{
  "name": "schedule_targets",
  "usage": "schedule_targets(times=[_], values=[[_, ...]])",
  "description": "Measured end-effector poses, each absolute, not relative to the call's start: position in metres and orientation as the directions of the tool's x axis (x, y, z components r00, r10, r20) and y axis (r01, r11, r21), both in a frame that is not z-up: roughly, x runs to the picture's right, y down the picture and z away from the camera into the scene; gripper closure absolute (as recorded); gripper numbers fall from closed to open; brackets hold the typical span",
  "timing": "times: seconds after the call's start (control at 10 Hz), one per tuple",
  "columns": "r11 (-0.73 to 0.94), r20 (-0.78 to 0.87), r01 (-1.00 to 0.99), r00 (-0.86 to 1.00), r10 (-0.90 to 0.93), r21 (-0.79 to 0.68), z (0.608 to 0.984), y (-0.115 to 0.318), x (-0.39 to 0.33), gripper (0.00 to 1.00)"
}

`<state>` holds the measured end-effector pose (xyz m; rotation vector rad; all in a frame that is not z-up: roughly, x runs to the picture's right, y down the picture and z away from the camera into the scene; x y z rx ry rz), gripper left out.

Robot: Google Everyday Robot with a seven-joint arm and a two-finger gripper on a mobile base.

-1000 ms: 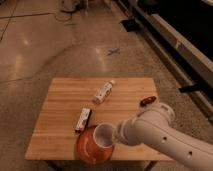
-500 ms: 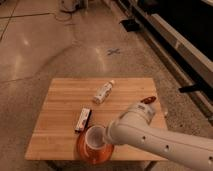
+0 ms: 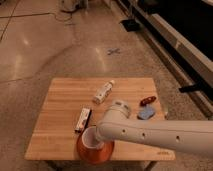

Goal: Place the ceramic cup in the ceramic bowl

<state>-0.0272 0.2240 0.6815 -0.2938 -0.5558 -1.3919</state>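
Observation:
The white ceramic cup [image 3: 88, 138] sits at the tip of my arm, right over the orange-red ceramic bowl [image 3: 96, 153], which stands at the wooden table's front edge. The cup's base is within the bowl's rim; I cannot tell whether it rests on the bowl's bottom. My gripper [image 3: 96, 134] is at the cup's right side, opening, mostly hidden by my white forearm, which reaches in from the lower right.
On the wooden table [image 3: 60, 95] lie a white labelled bottle [image 3: 103, 92] at the middle back, a mostly white snack bar [image 3: 83, 119] left of the bowl, a red-brown item [image 3: 148, 100] and a blue item [image 3: 146, 113] at the right. Floor surrounds the table.
My arm has swung left and slightly down, carrying the cup from the bowl's right part to its left part. The bowl and the other items have not moved.

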Motion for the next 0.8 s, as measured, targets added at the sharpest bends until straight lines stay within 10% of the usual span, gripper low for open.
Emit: schedule_targets(times=[0.8], values=[[0.252,0.524,0.962,0.162,-0.836,0.105,0.664,0.164,-0.008,0.24]])
